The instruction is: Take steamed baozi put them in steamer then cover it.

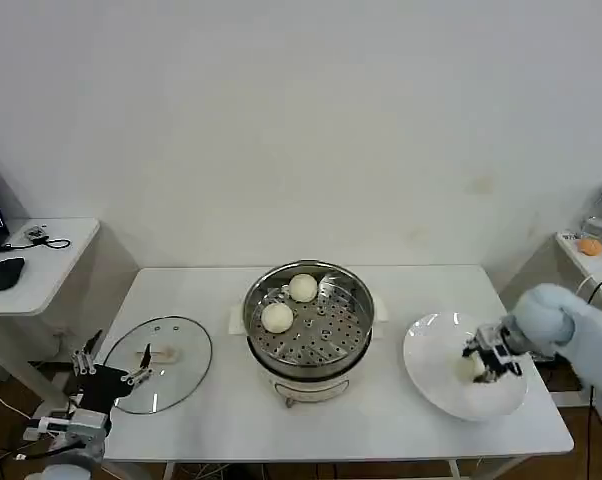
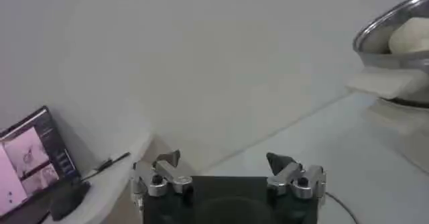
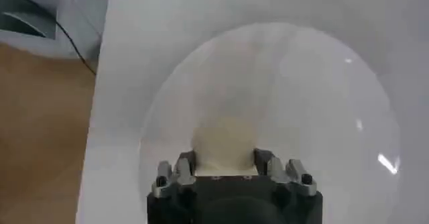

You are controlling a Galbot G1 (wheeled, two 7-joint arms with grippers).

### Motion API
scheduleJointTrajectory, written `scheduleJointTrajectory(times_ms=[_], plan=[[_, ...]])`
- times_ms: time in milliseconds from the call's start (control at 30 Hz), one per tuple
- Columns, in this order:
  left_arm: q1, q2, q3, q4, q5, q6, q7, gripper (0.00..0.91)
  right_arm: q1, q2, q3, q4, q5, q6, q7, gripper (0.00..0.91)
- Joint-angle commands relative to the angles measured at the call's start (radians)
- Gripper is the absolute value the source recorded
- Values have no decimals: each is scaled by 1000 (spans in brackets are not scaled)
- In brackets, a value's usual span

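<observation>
The steamer stands uncovered at the table's middle, with two steamed baozi on its perforated tray. At the right, my right gripper is down on a white plate, shut on a third baozi. The right wrist view shows this bun pinched between the gripper fingers, resting on the plate. The cover lies flat on the table's left. My left gripper hovers open by the cover's near-left edge. In the left wrist view the gripper holds nothing, and the steamer sits far off.
A side table at the left holds a mouse and a laptop. A shelf at the far right carries a jar and an orange item. Bare tabletop lies in front of the steamer and between it and the plate.
</observation>
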State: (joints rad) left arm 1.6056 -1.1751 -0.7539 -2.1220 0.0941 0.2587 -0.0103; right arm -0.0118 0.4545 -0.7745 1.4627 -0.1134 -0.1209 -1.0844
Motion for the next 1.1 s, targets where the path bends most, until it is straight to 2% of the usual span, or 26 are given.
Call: scheduleJointTrajectory(times_ms=[33, 133, 300, 433, 567, 633, 800, 933, 1000, 1100], plan=[[2, 0, -4, -3, -1, -1, 1, 907, 392, 83, -54, -27, 82, 23, -48, 605], [4, 1, -14, -5, -6, -1, 1, 907, 584, 157, -160, -5, 140, 1, -37, 605], [11, 1, -24, -8, -8, -1, 1, 907, 743, 302, -294, 62, 196, -18, -33, 605], [10, -1, -24, -11, -8, 0, 1, 907, 739, 401, -366, 154, 244, -57, -10, 605], [10, -3, -33, -10, -8, 0, 1, 907, 697, 469, -389, 191, 263, -62, 1, 605], [14, -3, -40, -10, -8, 0, 1, 907, 661, 517, -403, 199, 253, -28, -9, 605], [24, -4, -69, -22, -8, 4, 2, 907, 607, 561, -456, 202, 208, 50, -23, 605], [29, -12, -85, -33, -7, 11, 1, 907, 547, 561, -491, 206, 138, 107, -29, 605], [35, -17, -89, -36, -6, 10, 1, 907, 515, 555, -501, 215, 87, 154, -16, 605], [41, -26, -95, -35, -4, 7, 1, 907, 481, 549, -506, 240, 13, 186, 0, 605]])
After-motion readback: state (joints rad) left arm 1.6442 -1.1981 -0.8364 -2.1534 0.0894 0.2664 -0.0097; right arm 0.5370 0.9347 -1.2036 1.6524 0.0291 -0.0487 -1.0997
